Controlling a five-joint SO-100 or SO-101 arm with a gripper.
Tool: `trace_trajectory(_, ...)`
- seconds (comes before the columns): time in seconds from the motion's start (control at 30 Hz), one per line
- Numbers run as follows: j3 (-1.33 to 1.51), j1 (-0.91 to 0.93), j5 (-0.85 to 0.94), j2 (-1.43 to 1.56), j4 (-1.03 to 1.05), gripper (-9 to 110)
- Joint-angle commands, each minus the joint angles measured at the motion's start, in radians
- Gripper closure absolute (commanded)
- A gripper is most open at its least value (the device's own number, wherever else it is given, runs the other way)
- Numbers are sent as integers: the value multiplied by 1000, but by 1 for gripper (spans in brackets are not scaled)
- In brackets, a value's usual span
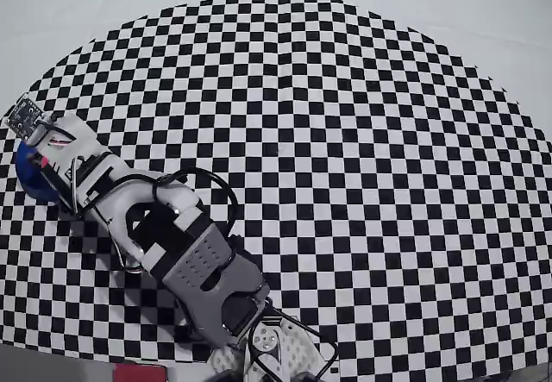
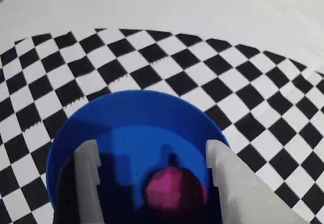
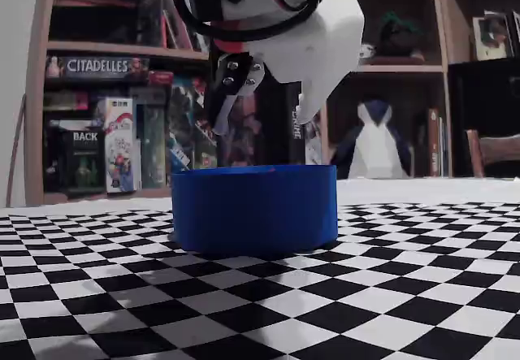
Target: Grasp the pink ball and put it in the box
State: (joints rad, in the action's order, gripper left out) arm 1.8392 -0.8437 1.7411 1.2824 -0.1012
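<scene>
In the wrist view the pink ball point(image 2: 174, 191) lies inside the blue box point(image 2: 136, 107), low in the picture, with free space on both sides of it. My gripper point(image 2: 152, 148) hangs open over the box, its white fingers point(image 2: 87, 163) spread wide and touching nothing. The fixed view shows the gripper point(image 3: 264, 120) just above the rim of the box point(image 3: 254, 207), whose wall hides the ball. From overhead, only a blue edge of the box point(image 1: 28, 182) shows at the far left, under the arm's wrist point(image 1: 56, 140).
A checkered mat point(image 1: 345, 140) covers the table, with plain white cloth point(image 1: 483, 20) beyond it. The arm's base point(image 1: 276, 347) stands at the near edge in the overhead view. Shelves of games point(image 3: 106, 124) rise behind the table in the fixed view.
</scene>
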Motion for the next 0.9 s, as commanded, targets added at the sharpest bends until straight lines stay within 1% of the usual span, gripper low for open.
trace_trajectory(0.0, -40, -2, 3, 8, -17, 76)
trace_trajectory(0.3, -38, 5, -8, 28, -26, 77)
trace_trajectory(0.43, -38, 11, -52, 66, -46, 77)
trace_trajectory(0.47, -38, 12, -66, 78, -52, 78)
trace_trajectory(0.6, -17, 38, -86, 155, -52, 94)
trace_trajectory(0.7, 14, 78, -133, 230, -48, 101)
trace_trajectory(0.83, 72, 175, -295, 337, -52, 101)
trace_trajectory(0.87, 84, 202, -357, 365, -52, 101)
